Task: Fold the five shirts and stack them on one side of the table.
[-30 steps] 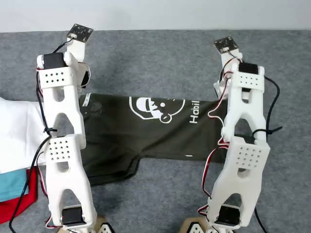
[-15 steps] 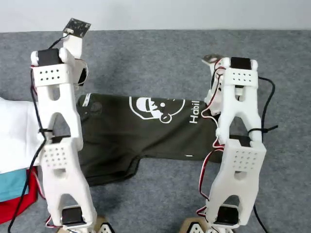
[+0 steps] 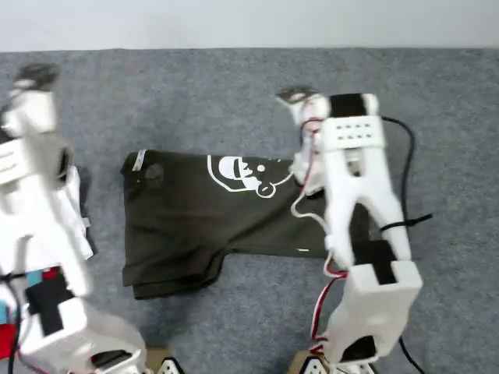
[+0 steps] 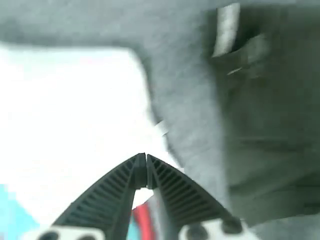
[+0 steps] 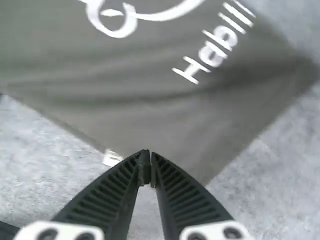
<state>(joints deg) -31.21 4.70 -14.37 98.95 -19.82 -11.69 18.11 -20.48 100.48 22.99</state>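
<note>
A dark olive shirt (image 3: pixel 203 218) with a white print lies partly folded in the middle of the grey table. My right gripper (image 5: pixel 146 159) is shut with nothing in it, above the shirt's (image 5: pixel 150 75) edge near the white lettering (image 5: pixel 215 50). The right arm (image 3: pixel 351 156) stands over the shirt's right part. My left gripper (image 4: pixel 145 165) is shut and empty above a white shirt (image 4: pixel 65 110) at the table's left side. Red cloth (image 4: pixel 142 217) and teal cloth (image 4: pixel 7 220) show under the white one. The dark shirt's collar end (image 4: pixel 260 100) lies beside that pile.
The grey felt table (image 3: pixel 195 93) has free room behind the dark shirt and on the right (image 3: pixel 460 234). The left arm (image 3: pixel 39 202) covers most of the pile at the left edge. A pale wall runs along the table's far edge.
The left arm has swung left, off the dark shirt and over the pile. The right arm has moved left toward the shirt's middle. The shirt lies as before.
</note>
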